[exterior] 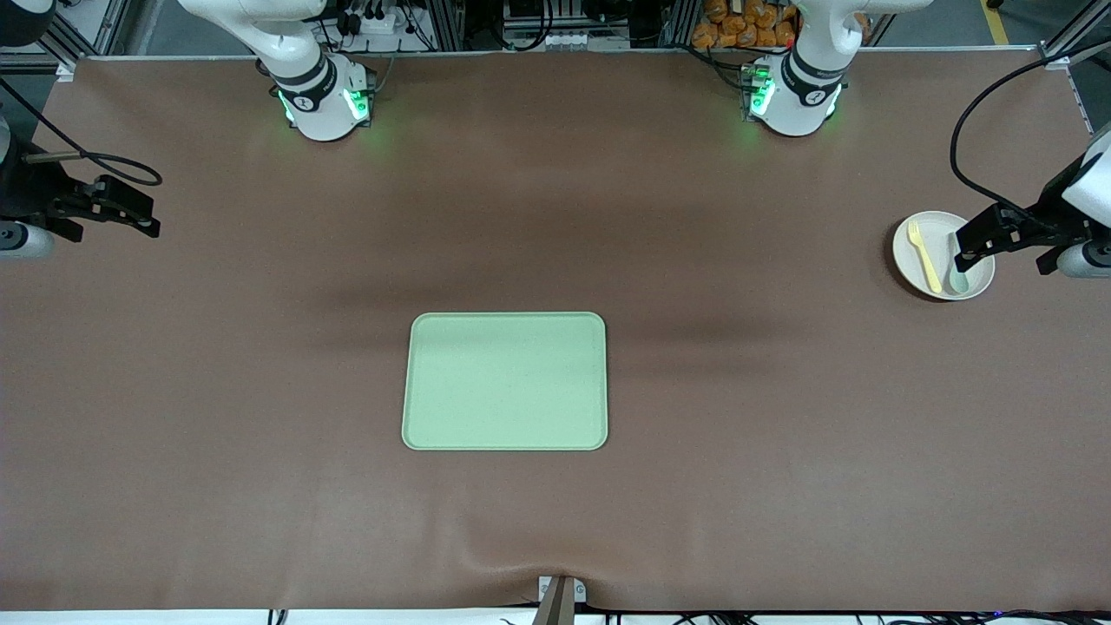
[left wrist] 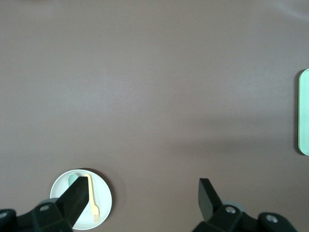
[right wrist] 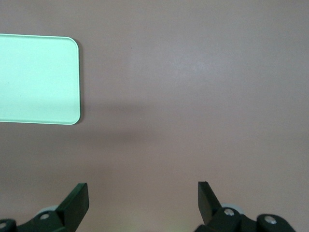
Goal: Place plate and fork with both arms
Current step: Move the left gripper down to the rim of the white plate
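At the right edge of the front view, my left gripper [exterior: 976, 247] hangs over the plate [exterior: 937, 234], its fingers spread wide apart and empty. That plate sits on the table [exterior: 694, 477] toward my left arm's end, with the fork [exterior: 924, 257] lying in it beside a spoon [exterior: 957, 276]. At the left edge of the frame my right gripper [exterior: 143, 217] waits above bare table, fingers likewise apart and holding nothing. Lower centre of the frame lies the green tray [exterior: 505, 382], well apart from the plate and from both grippers.
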Robot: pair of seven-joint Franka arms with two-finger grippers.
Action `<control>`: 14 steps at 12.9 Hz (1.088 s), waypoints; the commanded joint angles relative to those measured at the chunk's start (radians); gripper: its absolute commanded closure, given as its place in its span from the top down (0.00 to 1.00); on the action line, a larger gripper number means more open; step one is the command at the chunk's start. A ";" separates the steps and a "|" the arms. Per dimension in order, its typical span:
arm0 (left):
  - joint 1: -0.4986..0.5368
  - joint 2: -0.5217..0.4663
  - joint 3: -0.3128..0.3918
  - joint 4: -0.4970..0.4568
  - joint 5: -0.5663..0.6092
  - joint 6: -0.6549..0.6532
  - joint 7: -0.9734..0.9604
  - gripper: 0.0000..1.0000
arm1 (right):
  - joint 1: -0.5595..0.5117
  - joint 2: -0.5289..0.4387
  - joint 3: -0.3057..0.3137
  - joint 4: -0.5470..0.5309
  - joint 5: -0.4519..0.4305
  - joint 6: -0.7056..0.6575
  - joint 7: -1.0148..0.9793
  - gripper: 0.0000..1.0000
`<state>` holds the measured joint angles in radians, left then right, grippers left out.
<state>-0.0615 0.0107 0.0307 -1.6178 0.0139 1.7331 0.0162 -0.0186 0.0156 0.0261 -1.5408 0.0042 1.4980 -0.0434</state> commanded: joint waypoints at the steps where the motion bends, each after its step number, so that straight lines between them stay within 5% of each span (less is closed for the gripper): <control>1: 0.015 0.008 -0.012 0.019 -0.012 -0.017 -0.007 1.00 | 0.003 -0.011 -0.002 -0.008 -0.009 -0.005 -0.003 1.00; 14: 0.230 0.214 -0.009 0.012 -0.057 0.032 0.235 1.00 | 0.005 -0.009 -0.002 -0.015 -0.009 -0.004 -0.003 1.00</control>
<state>0.1050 0.1723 0.0301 -1.6256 -0.0031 1.7447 0.1762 -0.0186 0.0161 0.0266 -1.5450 0.0042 1.4975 -0.0434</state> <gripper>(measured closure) 0.000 0.000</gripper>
